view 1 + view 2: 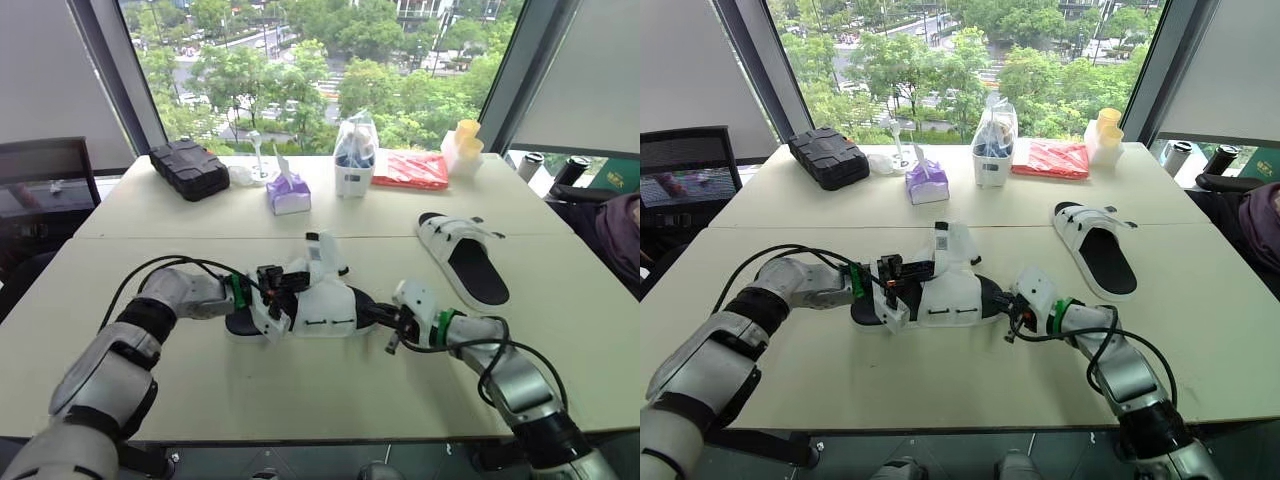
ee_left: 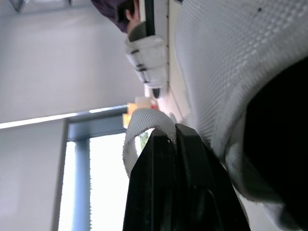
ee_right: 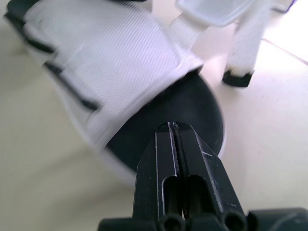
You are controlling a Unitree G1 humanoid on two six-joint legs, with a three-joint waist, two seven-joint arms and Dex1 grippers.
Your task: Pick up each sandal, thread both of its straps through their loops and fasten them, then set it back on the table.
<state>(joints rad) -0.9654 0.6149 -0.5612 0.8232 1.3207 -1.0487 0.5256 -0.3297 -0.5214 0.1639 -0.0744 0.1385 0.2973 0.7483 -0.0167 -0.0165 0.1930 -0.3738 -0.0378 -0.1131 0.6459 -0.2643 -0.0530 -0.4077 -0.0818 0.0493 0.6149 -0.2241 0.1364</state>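
left wrist view: left fingers [image 2: 163, 192] pinch a strap [image 2: 138, 120]; right wrist view: right fingers [image 3: 163, 159] closed against sandal [image 3: 110, 62] toe

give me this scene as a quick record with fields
near sandal: between both pincers
left pincer: shut on strap
right pincer: shut, at near sandal's toe end
far sandal: flat on table, robot's right, untouched
table's far edge: black case, tissues

The sandal [image 3: 110, 72] has a woven white cloth upper and a matt black footbed.
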